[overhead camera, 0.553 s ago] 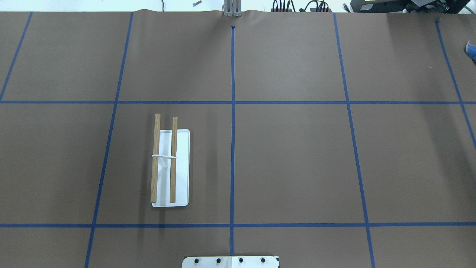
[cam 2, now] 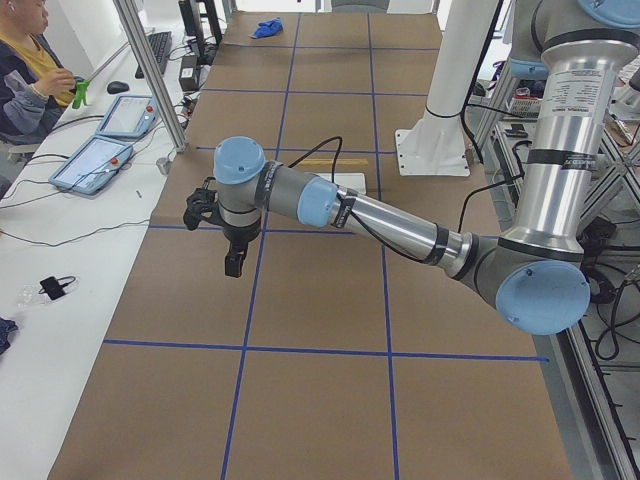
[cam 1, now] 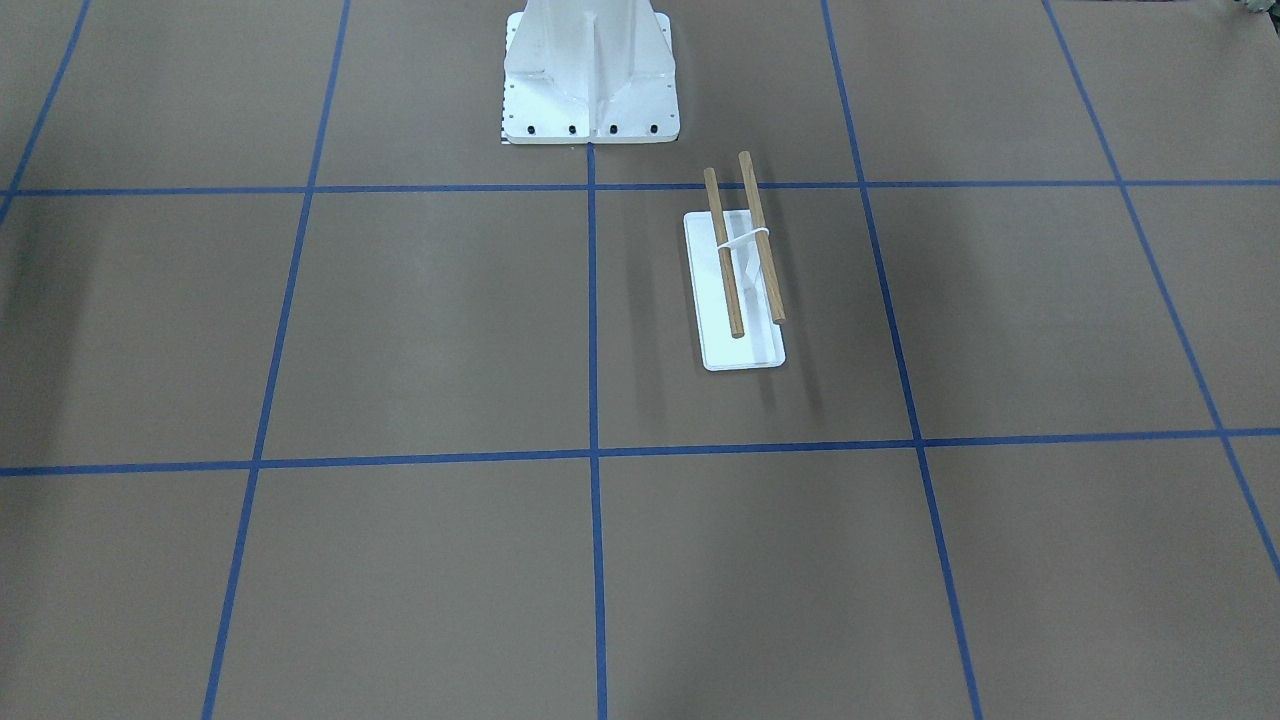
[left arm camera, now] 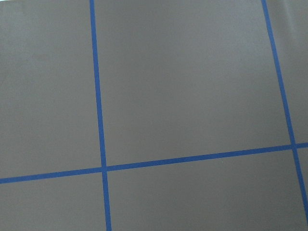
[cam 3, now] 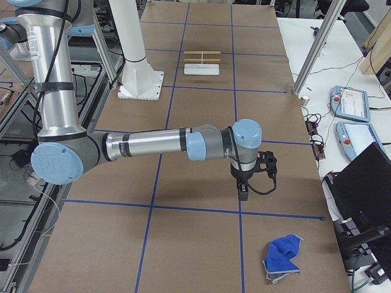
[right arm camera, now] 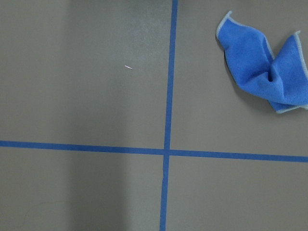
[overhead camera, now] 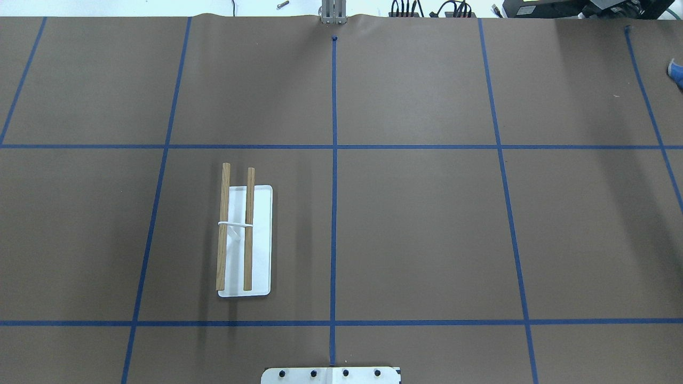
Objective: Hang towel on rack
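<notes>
The rack (overhead camera: 235, 234), two brown dowels over a white base, stands on the robot's left half of the table; it also shows in the front view (cam 1: 745, 260) and in both side views (cam 2: 335, 165) (cam 3: 201, 61). The blue towel (cam 3: 282, 256) lies crumpled on the table at the far right end. It shows in the right wrist view (right arm camera: 264, 67) and at the overhead view's right edge (overhead camera: 676, 72). The right gripper (cam 3: 243, 194) hangs above the table short of the towel. The left gripper (cam 2: 232, 265) hangs over bare table, away from the rack. I cannot tell whether either is open or shut.
The table is brown paper with a blue tape grid (overhead camera: 334, 160). The robot's white ribbed pedestal (cam 1: 590, 70) stands at the table's robot-side edge. Operators' tablets (cam 2: 100, 160) and a seated person (cam 2: 30, 60) are beside the table.
</notes>
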`<move>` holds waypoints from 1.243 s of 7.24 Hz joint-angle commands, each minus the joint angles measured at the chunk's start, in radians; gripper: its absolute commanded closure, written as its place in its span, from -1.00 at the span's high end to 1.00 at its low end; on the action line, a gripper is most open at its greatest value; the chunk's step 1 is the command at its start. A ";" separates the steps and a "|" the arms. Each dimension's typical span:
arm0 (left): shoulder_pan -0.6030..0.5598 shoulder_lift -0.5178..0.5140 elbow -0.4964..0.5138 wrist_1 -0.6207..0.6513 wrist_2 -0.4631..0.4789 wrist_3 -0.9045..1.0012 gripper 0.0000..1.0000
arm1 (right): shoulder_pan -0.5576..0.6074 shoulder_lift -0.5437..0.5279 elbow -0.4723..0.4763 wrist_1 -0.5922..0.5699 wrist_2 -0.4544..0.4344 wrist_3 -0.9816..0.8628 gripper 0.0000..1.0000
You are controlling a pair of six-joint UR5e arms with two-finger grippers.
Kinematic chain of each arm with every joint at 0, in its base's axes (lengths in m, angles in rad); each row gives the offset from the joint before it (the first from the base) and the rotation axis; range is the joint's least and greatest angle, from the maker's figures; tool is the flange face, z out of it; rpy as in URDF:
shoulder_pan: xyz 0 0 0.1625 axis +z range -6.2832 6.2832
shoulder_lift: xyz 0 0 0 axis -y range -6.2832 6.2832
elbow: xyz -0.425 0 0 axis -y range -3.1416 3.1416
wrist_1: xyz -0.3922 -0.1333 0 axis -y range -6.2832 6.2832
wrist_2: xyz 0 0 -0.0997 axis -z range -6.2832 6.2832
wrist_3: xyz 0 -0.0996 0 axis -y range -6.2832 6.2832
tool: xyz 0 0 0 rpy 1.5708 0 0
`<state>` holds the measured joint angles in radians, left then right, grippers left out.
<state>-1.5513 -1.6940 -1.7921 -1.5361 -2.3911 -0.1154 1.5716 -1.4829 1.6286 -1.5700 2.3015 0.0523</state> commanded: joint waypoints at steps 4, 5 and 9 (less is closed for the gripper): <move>0.002 0.014 0.011 -0.026 -0.005 -0.043 0.96 | -0.016 0.060 -0.163 0.002 -0.072 -0.202 0.99; 0.002 0.016 0.011 -0.026 -0.005 -0.043 0.96 | -0.019 0.135 -0.290 0.031 -0.117 -0.291 0.96; 0.002 0.005 0.040 -0.027 -0.007 -0.040 0.96 | -0.092 0.285 -0.805 0.512 -0.255 -0.321 0.81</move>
<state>-1.5493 -1.6820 -1.7682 -1.5619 -2.3965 -0.1567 1.5172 -1.2385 0.9599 -1.1847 2.0805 -0.2675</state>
